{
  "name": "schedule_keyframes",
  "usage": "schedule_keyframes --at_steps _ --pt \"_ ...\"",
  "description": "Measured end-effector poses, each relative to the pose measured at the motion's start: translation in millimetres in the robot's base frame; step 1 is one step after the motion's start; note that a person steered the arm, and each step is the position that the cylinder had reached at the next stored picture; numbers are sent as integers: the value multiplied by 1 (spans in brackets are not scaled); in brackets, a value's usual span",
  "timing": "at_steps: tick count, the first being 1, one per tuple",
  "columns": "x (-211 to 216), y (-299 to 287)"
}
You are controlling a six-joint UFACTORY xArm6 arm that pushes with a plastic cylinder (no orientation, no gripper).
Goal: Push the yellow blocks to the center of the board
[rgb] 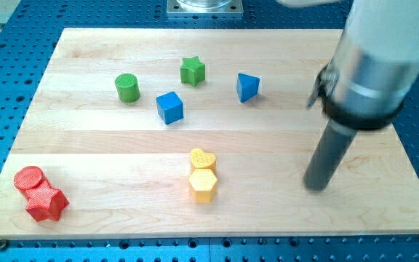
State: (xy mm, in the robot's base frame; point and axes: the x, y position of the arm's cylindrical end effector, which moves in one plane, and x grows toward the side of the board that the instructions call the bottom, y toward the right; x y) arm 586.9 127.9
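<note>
Two yellow blocks sit touching, below the board's middle: a yellow heart (203, 159) with a yellow hexagon (203, 185) just below it. My tip (316, 185) rests on the board at the view's lower right, well to the right of the yellow hexagon and apart from every block. The rod rises from it to the large grey arm body at the view's top right.
A green cylinder (127, 87), a green star (192, 70), a blue cube (170, 107) and a blue triangular block (246, 86) lie across the upper middle. A red cylinder (29, 178) and a red star (46, 203) sit at the lower left corner of the wooden board (86, 138).
</note>
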Motion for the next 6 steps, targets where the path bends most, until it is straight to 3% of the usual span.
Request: schedule_keyframes --at_steps 1,3,4,5,6 --pt "32 -49" --pt "31 -192" --pt "30 -185" --pt "19 -141" --pt "-9 -133"
